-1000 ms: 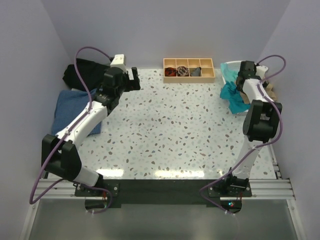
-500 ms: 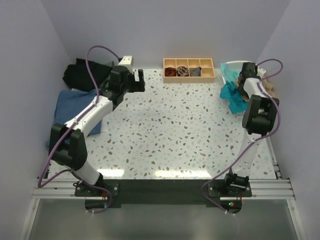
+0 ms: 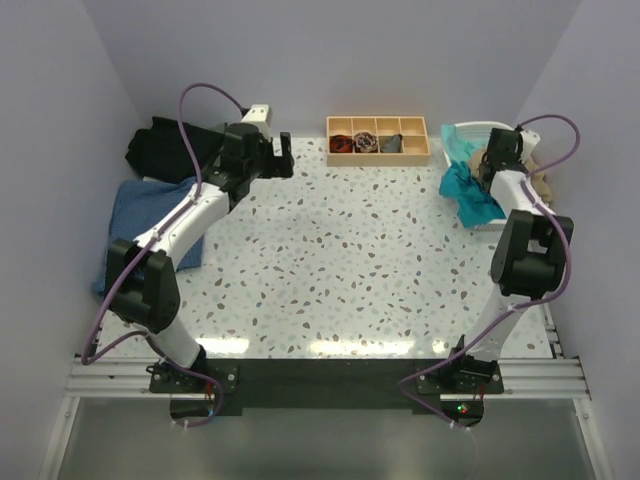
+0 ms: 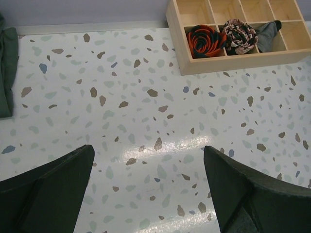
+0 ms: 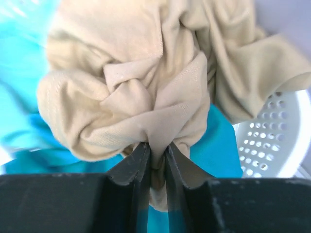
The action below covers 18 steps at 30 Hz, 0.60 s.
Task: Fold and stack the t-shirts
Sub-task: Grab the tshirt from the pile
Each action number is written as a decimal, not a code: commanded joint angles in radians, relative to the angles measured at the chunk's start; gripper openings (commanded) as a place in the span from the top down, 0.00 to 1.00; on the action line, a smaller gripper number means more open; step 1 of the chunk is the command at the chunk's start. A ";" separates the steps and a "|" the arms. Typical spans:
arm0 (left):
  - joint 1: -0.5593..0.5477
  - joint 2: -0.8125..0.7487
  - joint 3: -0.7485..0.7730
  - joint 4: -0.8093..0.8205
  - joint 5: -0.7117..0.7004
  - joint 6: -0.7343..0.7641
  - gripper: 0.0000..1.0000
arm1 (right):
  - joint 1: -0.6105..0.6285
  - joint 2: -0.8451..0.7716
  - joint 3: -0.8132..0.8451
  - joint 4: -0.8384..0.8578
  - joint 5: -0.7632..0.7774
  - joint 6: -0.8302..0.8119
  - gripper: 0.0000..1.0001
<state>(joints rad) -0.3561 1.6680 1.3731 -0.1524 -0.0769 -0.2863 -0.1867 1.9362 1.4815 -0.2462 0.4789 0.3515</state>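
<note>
Lilac walls [image 3: 330, 50] close in the speckled table [image 3: 340, 260]; at its left edge lie the black t-shirt [image 3: 160, 148] and the denim-blue t-shirt [image 3: 135, 215], near my left gripper [image 4: 148, 160], which hangs wide open and empty over the tabletop. Past the wooden tray [image 3: 378, 138] at the back, my right gripper [image 5: 157, 148] pinches a fold of the tan t-shirt [image 5: 136, 82], bunched over the teal t-shirt [image 5: 218, 141] in the white basket [image 5: 272, 131].

No lettering, labels or numbers can be made out; possibly too small.
</note>
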 commanded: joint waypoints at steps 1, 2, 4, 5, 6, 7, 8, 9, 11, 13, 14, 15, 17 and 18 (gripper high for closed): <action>0.000 0.015 0.058 -0.007 0.054 0.012 0.00 | 0.018 -0.129 -0.044 0.137 0.043 -0.017 0.85; 0.000 0.016 0.061 -0.009 0.057 0.009 0.00 | 0.020 -0.131 -0.044 0.130 0.043 -0.020 0.96; 0.000 0.018 0.060 -0.010 0.058 0.007 0.00 | 0.020 -0.131 -0.041 0.122 0.038 -0.019 1.00; 0.000 0.018 0.058 -0.012 0.058 0.006 0.00 | 0.018 -0.138 -0.044 0.130 0.011 -0.016 1.00; 0.000 0.018 0.057 -0.012 0.057 0.004 0.00 | 0.020 -0.147 -0.070 0.149 -0.006 -0.016 1.00; 0.000 0.018 0.057 -0.012 0.058 0.004 0.00 | 0.020 -0.164 -0.082 0.174 -0.019 -0.013 0.99; 0.000 0.018 0.057 -0.012 0.060 0.003 0.00 | 0.021 -0.161 -0.086 0.188 -0.029 -0.009 0.90; 0.000 0.019 0.057 -0.013 0.062 0.003 0.00 | 0.020 -0.157 -0.066 0.174 -0.031 -0.008 0.96; 0.000 0.021 0.057 -0.016 0.065 0.006 0.00 | 0.023 -0.154 -0.055 0.162 -0.061 -0.005 1.00; 0.000 0.016 0.053 -0.018 0.057 0.006 0.00 | 0.030 -0.190 -0.096 0.203 -0.098 -0.009 1.00; 0.000 0.018 0.052 -0.016 0.054 0.009 0.00 | 0.038 -0.241 -0.116 0.244 -0.121 -0.011 1.00; 0.000 0.016 0.049 -0.016 0.051 0.009 0.00 | 0.042 -0.262 -0.128 0.281 -0.193 -0.025 1.00; 0.000 0.007 0.038 -0.006 0.046 0.007 0.00 | 0.081 -0.314 -0.110 0.277 -0.239 -0.048 1.00; 0.000 0.006 0.034 -0.003 0.042 0.006 0.00 | 0.098 -0.327 -0.071 0.262 -0.296 -0.090 1.00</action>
<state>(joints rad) -0.3561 1.6844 1.3857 -0.1741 -0.0299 -0.2867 -0.1524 1.7535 1.3533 -0.0872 0.3534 0.3313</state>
